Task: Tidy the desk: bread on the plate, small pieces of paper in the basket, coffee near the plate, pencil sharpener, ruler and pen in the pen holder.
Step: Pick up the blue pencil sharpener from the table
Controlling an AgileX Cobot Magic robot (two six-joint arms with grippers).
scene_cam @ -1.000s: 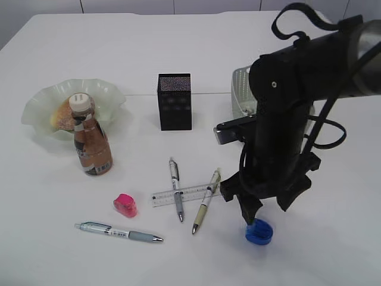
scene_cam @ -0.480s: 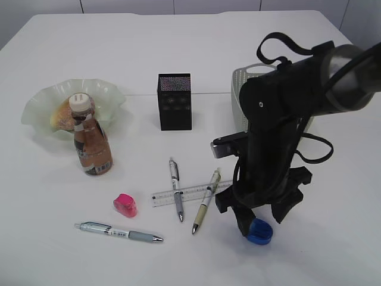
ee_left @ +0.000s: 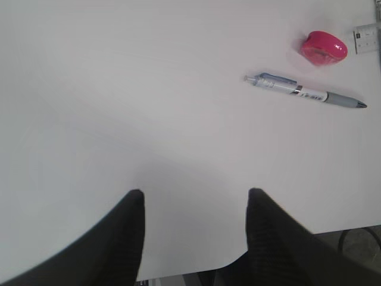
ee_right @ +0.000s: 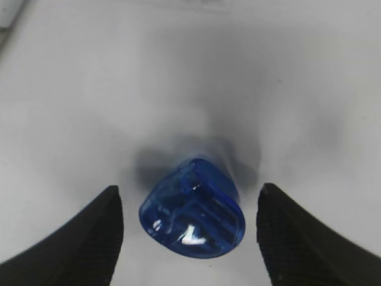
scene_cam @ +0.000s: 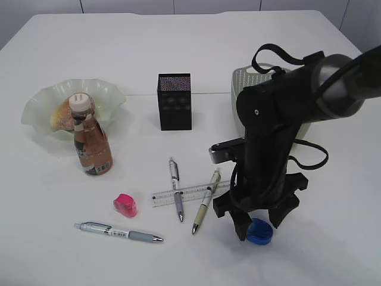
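Note:
A blue pencil sharpener (scene_cam: 259,232) lies on the white table, and in the right wrist view (ee_right: 193,217) it sits between the open jaws of my right gripper (ee_right: 189,205), not touched. A pink sharpener (scene_cam: 125,204) (ee_left: 324,48), a clear ruler (scene_cam: 184,194), a grey pen (scene_cam: 176,189), a beige pen (scene_cam: 206,201) and a blue-grey pen (scene_cam: 118,232) (ee_left: 303,92) lie in front. The black pen holder (scene_cam: 174,101) stands at the middle. Bread (scene_cam: 61,114) lies on the green glass plate (scene_cam: 41,101), the coffee bottle (scene_cam: 91,142) beside it. My left gripper (ee_left: 195,199) is open over bare table.
A white basket (scene_cam: 241,89) stands behind the right arm, mostly hidden by it. The table's near edge shows at the bottom of the left wrist view (ee_left: 178,275).
My right arm has come down and slightly left, so its open jaws now straddle the blue sharpener. Nothing else has moved.

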